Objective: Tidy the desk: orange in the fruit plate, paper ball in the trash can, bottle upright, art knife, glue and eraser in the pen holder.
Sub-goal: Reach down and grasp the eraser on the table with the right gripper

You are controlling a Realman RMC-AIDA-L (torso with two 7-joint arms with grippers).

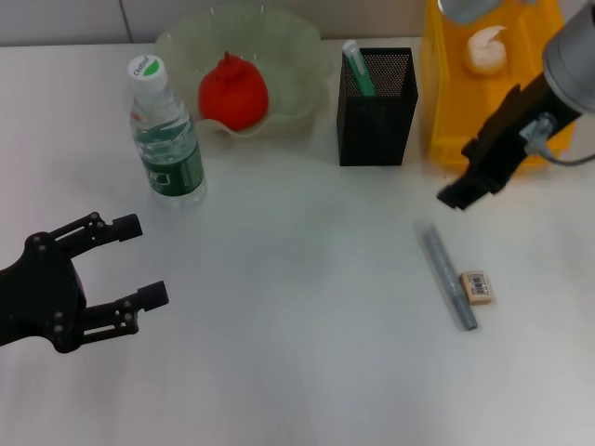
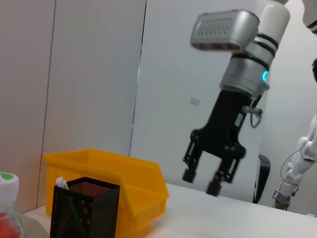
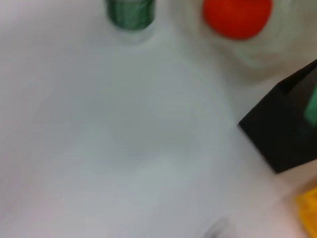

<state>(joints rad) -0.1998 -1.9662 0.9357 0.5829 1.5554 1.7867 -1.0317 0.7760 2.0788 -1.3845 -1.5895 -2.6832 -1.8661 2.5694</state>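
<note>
The orange (image 1: 232, 93) lies in the pale fruit plate (image 1: 288, 46) at the back. The water bottle (image 1: 167, 130) stands upright beside it. The black mesh pen holder (image 1: 376, 111) holds a green glue stick (image 1: 358, 70). A paper ball (image 1: 486, 51) lies in the yellow bin (image 1: 446, 102). The grey art knife (image 1: 449, 279) and the eraser (image 1: 477, 287) lie side by side on the table. My right gripper (image 1: 457, 197) hangs open and empty above the table, a little beyond the knife; it also shows in the left wrist view (image 2: 200, 181). My left gripper (image 1: 144, 261) is open and empty at the front left.
The right wrist view shows the bottle (image 3: 130, 12), the orange (image 3: 237, 17) and the pen holder (image 3: 287, 129) beyond bare white table. The left wrist view shows the pen holder (image 2: 84, 210) and the yellow bin (image 2: 114, 173).
</note>
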